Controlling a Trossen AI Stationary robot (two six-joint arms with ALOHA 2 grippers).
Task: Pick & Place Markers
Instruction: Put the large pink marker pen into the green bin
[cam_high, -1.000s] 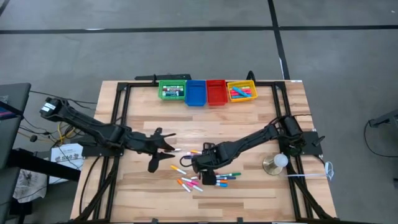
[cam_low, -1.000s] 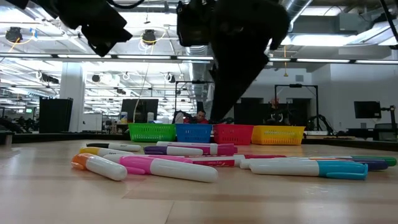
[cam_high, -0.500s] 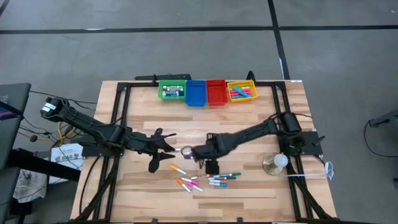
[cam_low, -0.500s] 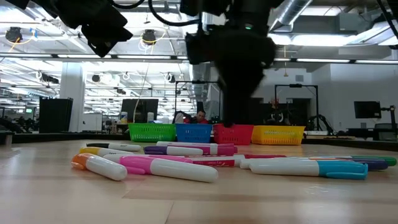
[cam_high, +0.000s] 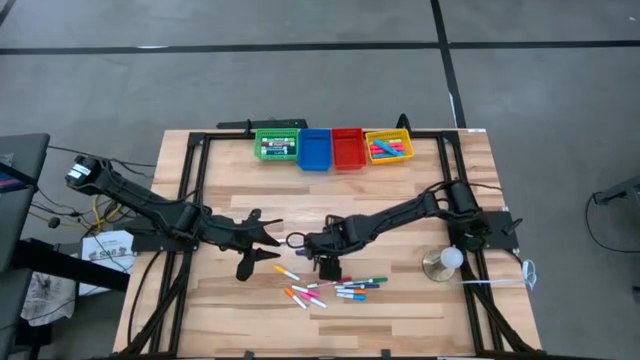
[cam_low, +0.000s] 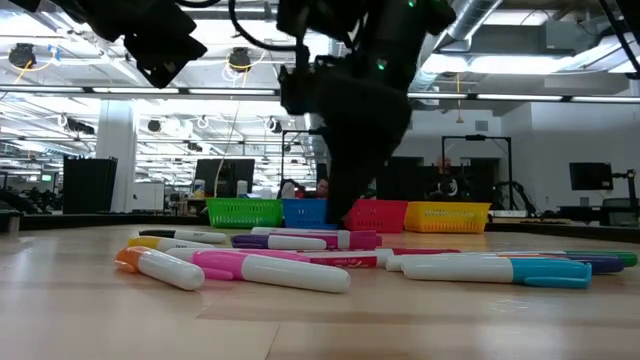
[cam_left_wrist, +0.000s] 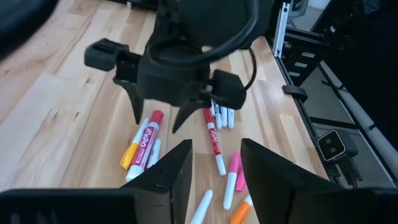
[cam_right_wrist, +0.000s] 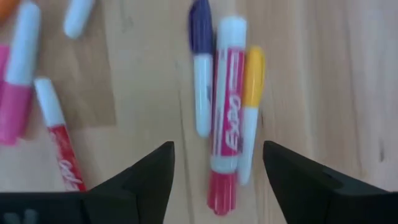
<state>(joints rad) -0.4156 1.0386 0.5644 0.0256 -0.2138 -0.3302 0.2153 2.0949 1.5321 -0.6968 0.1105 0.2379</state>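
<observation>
Directly beneath the right gripper (cam_right_wrist: 214, 163), three thin plastic markers lie side by side on the light wooden table (cam_high: 420, 200), long axes parallel: a red-and-white marker (cam_right_wrist: 225, 124) in the middle, a white one with a dark purple cap (cam_right_wrist: 200, 74) touching one flank, and a white one with a yellow cap (cam_right_wrist: 250, 106) touching the other. The purple and yellow caps point the same way in the right wrist view, away from the fingers, the red one towards them. That gripper is spread wide and empty, its two dark fingers (cam_right_wrist: 146, 174) straddling the trio without contact.

More loose markers (cam_high: 330, 288) are scattered just beside it near the table's front centre, most lying roughly crosswise to the table's depth; pink, orange, blue and green ones show, too small to count exactly from above. From table level, a pink-and-white marker (cam_low: 270, 268) and a white one with a teal cap (cam_low: 500, 270) lie nearest the lens, long axes running across the picture.

Left of the pile, the left gripper (cam_high: 262, 243) hovers above the table with its fingers parted, holding nothing.

Four small plastic bins stand in a touching row at the far edge: green (cam_high: 276, 145), blue (cam_high: 314, 149), red (cam_high: 347, 149) and yellow (cam_high: 389, 146). Markers lie in the green and yellow bins.
</observation>
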